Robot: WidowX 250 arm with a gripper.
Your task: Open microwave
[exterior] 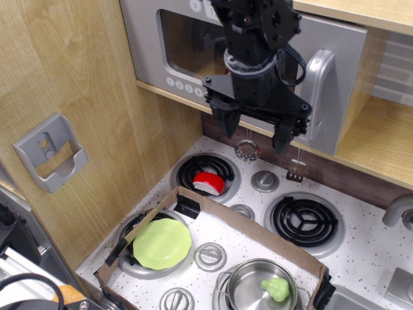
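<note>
The grey-silver microwave (155,39) sits on a wooden shelf at the top, its door shut. Its clear window and row of round buttons (184,86) show on the left; my arm hides the middle. The chunky silver loop handle (321,97) is on the door's right side. My black gripper (255,132) hangs in front of the door's lower edge, fingers pointing down and spread apart, empty. Its right finger (282,135) is just left of and below the handle, apart from it.
Below is a toy stove (361,258) with black coil burners (303,221). A red-white food piece (209,183) lies on the back left burner. A cardboard box (248,229) holds a green plate (162,243) and a steel pot (256,284). A grey wall holder (48,152) is on the left panel.
</note>
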